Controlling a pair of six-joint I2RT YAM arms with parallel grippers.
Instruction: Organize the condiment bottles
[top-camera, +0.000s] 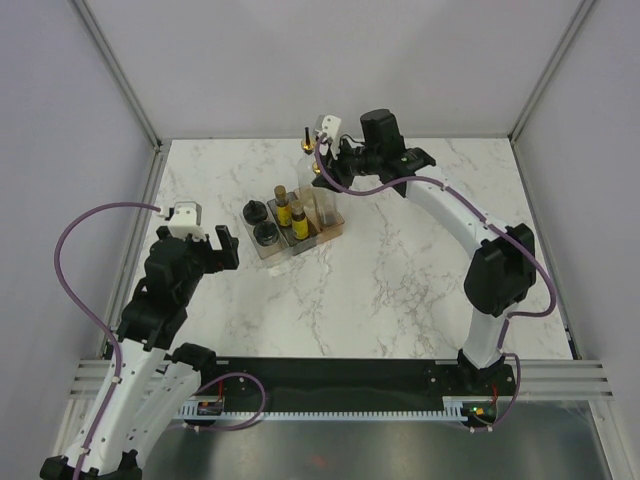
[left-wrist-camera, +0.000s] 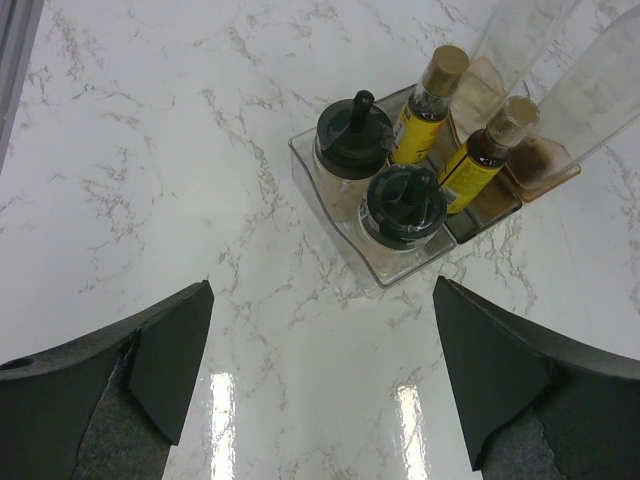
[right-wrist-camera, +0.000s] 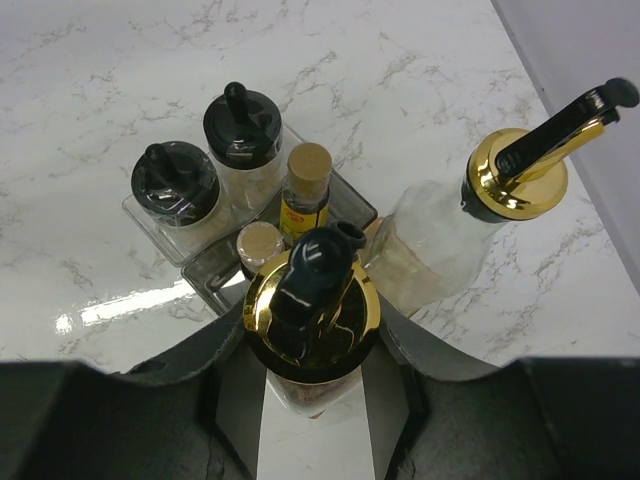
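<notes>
Left gripper (left-wrist-camera: 320, 330) at left of frame, fingers apart, empty. Mid-frame: both black-lidded jars (left-wrist-camera: 404, 200) in the clear bin (left-wrist-camera: 390, 272), both yellow bottles (left-wrist-camera: 475, 160) in the grey bin (left-wrist-camera: 482, 215). Upper centre: right gripper (right-wrist-camera: 315, 350) fingers clamped on a tall pourer bottle (right-wrist-camera: 312, 300) by the orange bin (left-wrist-camera: 545, 175), second pourer bottle (right-wrist-camera: 510, 180) just beside. Likely the last placement; can't tell if it's seated. Next: lower straight, release, lift clear of the spout.
</notes>
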